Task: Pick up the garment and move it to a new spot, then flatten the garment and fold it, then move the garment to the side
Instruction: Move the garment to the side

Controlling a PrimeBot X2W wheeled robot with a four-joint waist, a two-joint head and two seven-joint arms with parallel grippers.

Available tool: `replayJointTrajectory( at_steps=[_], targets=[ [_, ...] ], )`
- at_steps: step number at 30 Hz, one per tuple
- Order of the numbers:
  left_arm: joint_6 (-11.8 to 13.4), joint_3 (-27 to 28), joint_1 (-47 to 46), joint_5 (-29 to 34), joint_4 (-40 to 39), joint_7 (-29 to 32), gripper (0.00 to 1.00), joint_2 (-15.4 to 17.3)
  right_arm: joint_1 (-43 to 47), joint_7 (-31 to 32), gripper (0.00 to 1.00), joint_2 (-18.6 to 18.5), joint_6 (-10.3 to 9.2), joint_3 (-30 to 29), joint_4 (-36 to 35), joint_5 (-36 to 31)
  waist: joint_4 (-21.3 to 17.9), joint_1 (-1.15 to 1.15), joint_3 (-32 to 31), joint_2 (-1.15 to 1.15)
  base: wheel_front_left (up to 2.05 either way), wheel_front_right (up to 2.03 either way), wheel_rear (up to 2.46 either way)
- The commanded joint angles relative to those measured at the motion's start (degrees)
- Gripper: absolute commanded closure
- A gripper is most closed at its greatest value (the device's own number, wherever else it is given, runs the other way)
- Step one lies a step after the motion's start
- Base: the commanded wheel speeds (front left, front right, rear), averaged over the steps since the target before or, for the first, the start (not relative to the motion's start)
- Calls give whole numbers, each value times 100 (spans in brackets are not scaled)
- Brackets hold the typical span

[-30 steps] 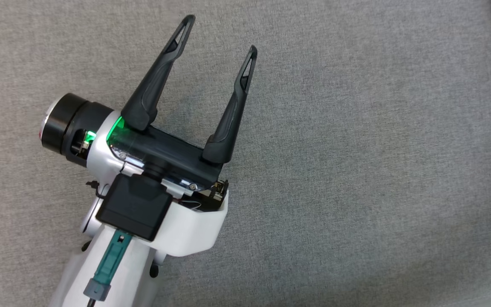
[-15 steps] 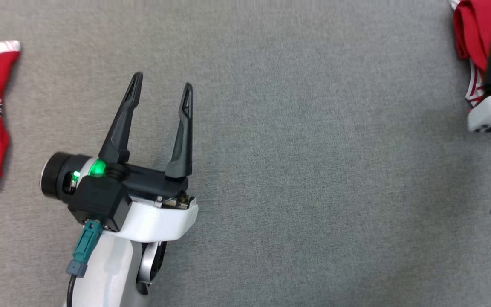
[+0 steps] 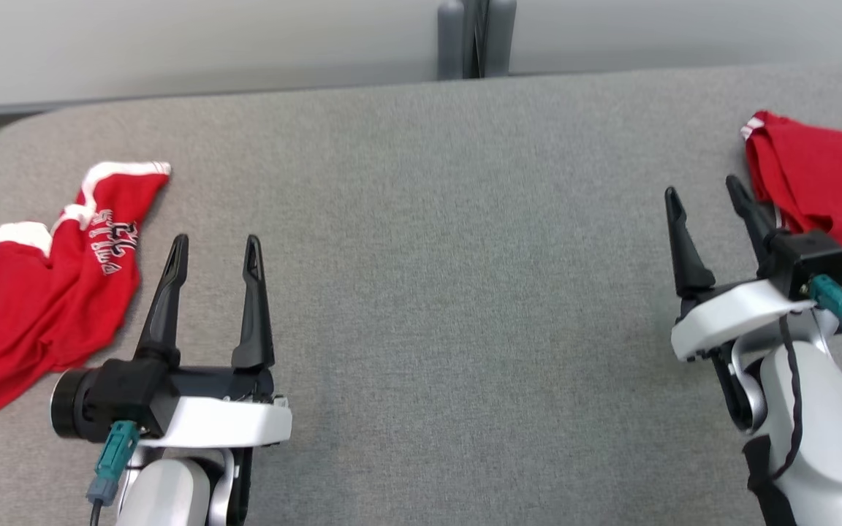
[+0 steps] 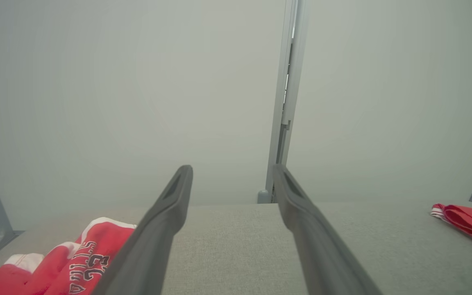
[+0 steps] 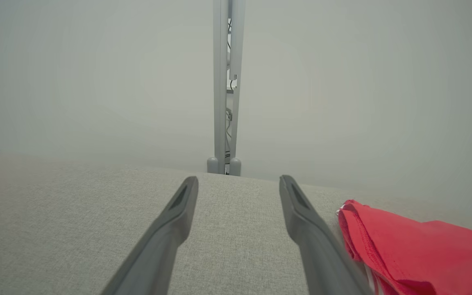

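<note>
Looking down on a grey fabric table (image 3: 421, 256) from the head view, a grey post (image 3: 476, 36) stands upright behind the middle of its far edge.

Far left of the post and nearer the camera, the left garment (image 3: 41, 307) lies crumpled on the table. It is red with white trim and dark lettering. Its left part is cut off by the picture edge, and the lettering is creased and hard to read.

Next, still left of the post, comes the left gripper (image 3: 215, 245). Its two dark fingers are spread wide with only table between them, and they grip nothing. They point toward the far edge. It sits just beside the left garment with a strip of table between. In the left wrist view, one finger hides part of that garment. How high the tips are above the table cannot be told.

Right of the post is the right gripper (image 3: 702, 188), also spread wide and empty, tilted slightly leftward toward the post.

Farthest right of the post lies the right garment (image 3: 823, 175), red and folded, with a white-striped corner. The picture edge cuts it off, and the right wrist's black camera box hides part of its near side. The nearer finger's tip is close to the garment; whether they touch is unclear.
</note>
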Motion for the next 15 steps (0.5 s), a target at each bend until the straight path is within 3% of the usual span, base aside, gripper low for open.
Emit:
replayJointTrajectory(
  at_steps=[1,15],
  targets=[
    [-26,84,99,38,31,-21,0,10,183,-29,0,-34,-2,43,-95,58,117,0,-356,0,0,0,0],
    [-193,234,1119,230,589,-23,0,-8,2000,-29,0,80,-2,392,-1266,400,91,0,-1298,0,0,0,0]
  ],
)
